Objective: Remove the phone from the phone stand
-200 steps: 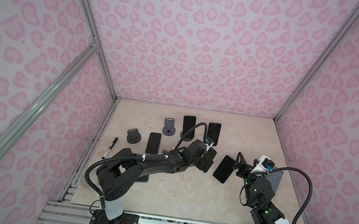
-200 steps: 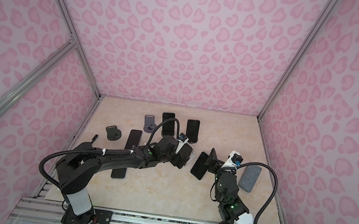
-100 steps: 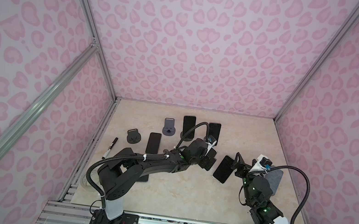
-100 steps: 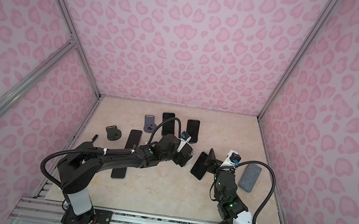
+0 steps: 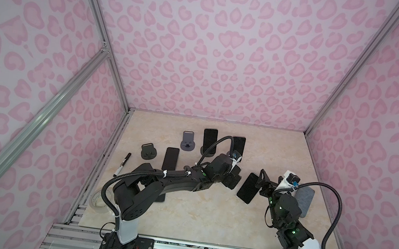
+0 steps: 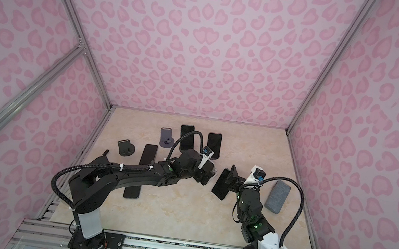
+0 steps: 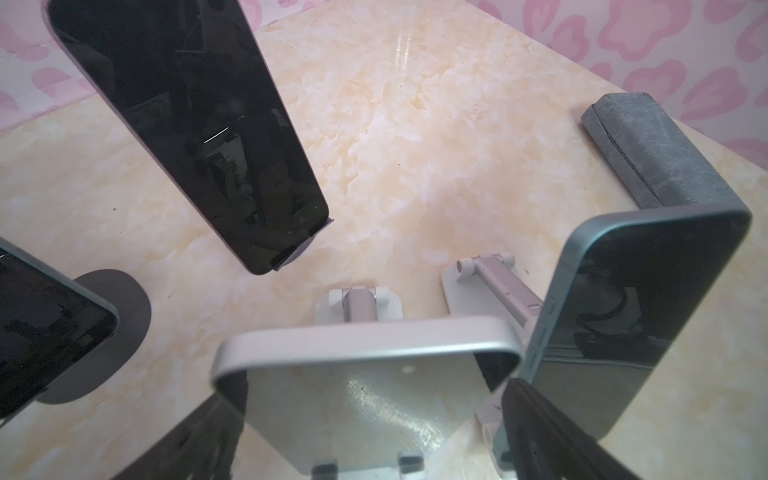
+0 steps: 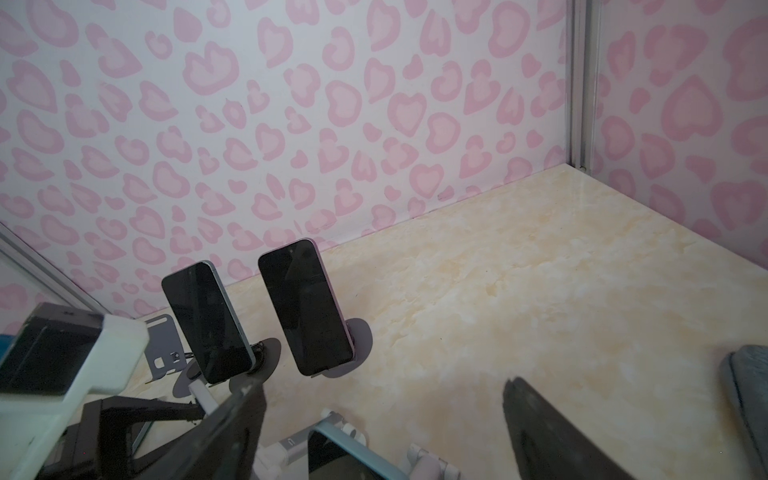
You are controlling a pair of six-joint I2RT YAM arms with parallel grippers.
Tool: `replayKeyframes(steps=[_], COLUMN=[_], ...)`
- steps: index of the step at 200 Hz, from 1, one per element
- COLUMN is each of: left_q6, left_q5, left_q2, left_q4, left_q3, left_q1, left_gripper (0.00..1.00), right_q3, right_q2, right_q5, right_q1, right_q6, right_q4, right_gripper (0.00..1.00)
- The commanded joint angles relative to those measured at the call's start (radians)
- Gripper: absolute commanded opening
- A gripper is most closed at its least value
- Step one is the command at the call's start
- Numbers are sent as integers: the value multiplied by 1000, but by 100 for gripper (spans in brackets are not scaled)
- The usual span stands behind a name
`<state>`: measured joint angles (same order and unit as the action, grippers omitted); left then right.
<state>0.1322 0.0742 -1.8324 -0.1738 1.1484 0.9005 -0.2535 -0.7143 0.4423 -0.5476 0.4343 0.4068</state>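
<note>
- As both arms reach inward in both top views, the left gripper (image 5: 234, 180) hovers low on one side of the dark phone (image 5: 247, 188). The right gripper (image 6: 233, 180) sits close on its other side, so the phone leans between the two tools.
- From the left wrist, the left gripper's fingers (image 7: 548, 432) are spread wide around a silver-framed phone on its stand. Another phone (image 7: 644, 311) stands just outside one finger, propped on its pink phone stand (image 7: 494, 282).
- From the right wrist, the right gripper (image 8: 384, 386) is splayed open. Its fingers (image 8: 540, 428) flank the phone's top edge with a gap on either side, and a grey case (image 8: 748, 399) lies beyond one finger.
</note>
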Motion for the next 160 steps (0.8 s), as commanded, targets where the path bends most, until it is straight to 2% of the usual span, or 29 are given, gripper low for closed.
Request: replayKeyframes(steps=[1,89,125,160], left_q6=[5,51,64,51], left_q5=[22,11,3,-23], left_q2=[-14,-40,-34,-12], left_q4=[-59,-80,-81,-56], left_q3=[16,18,17,17], left_q1=[-5,-29,-29,-29], left_gripper=[99,95,88,76], right_q3=[-7,-7,-7,-8], right_q2=[-12,-22,-34,-36], right_q5=[-12,-17,-21,-27], right_q1=[0,0,0,0], right_q6=[2,4,5,10], right_q4=[41,45,51,55], right_gripper=[92,92,92,92])
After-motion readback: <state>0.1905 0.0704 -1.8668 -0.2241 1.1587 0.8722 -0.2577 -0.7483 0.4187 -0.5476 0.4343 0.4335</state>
